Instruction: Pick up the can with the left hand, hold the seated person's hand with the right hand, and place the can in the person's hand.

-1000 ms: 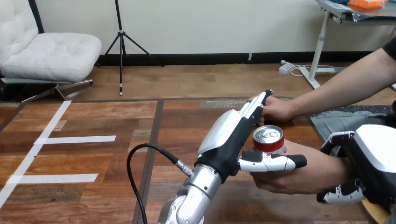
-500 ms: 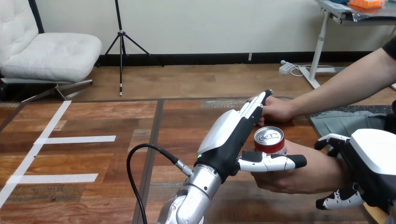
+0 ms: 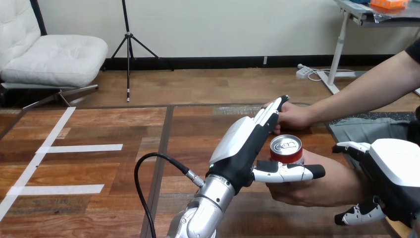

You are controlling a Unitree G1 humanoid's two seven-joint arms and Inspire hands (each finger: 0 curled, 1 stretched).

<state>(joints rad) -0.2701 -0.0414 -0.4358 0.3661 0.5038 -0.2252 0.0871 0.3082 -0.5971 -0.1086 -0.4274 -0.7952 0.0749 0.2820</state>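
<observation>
A red can (image 3: pixel 286 150) with a silver top stands upright in the person's upturned hand (image 3: pixel 297 191) at the lower right of the head view. My left hand (image 3: pixel 242 144) is open beside it: straight fingers reach past the can's far side and the thumb lies straight across its front, over the person's palm. My right hand (image 3: pixel 396 171) is at the right edge by the person's forearm, open. Its fingers stand just above the forearm and its thumb below, none of them closed round it.
The person's other hand (image 3: pixel 294 118) rests on the wooden table (image 3: pixel 99 163) just beyond my left fingertips. White tape strips mark the table's left part. A black cable loops beside my left forearm.
My right hand has opened, and its fingers have straightened. The can, the left hand and the person's hands have stayed in place.
</observation>
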